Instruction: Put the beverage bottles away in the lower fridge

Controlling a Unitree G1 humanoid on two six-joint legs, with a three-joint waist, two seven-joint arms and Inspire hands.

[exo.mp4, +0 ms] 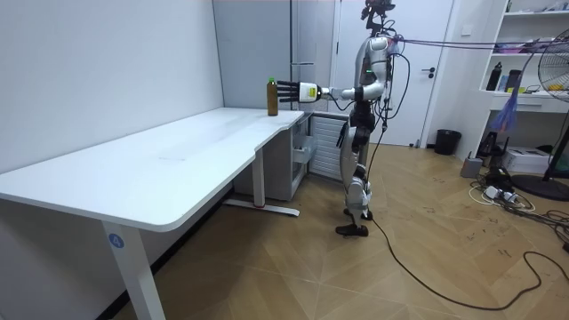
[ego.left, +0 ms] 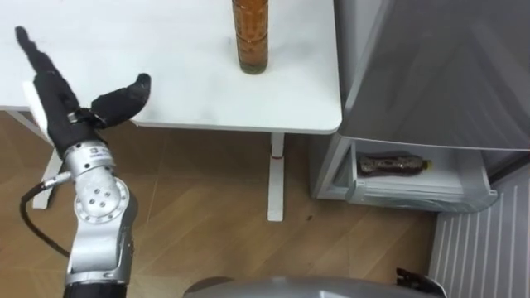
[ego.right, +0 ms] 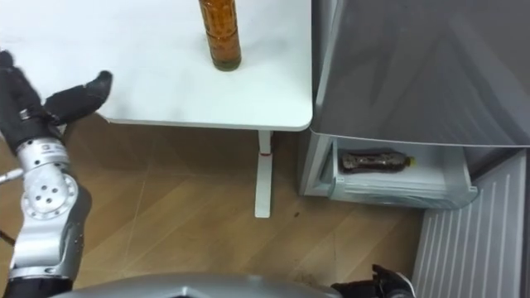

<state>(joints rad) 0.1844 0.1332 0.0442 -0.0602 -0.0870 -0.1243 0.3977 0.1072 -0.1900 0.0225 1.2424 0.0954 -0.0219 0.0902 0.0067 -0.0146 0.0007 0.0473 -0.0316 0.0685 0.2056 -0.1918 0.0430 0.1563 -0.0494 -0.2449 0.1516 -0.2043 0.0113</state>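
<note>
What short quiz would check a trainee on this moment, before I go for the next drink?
1. True or false: the lower fridge drawer is pulled out, with a dark bottle lying in it.
2. The amber bottle stands: A on the white table; B on the floor; C in the drawer.
3. Fill in: the left hand is ____ and holds nothing.
Key: 1 true; 2 A; 3 open.

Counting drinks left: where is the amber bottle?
In the eye views, the amber bottle stands upright on the white table toward its right edge, by the fridge.
</note>
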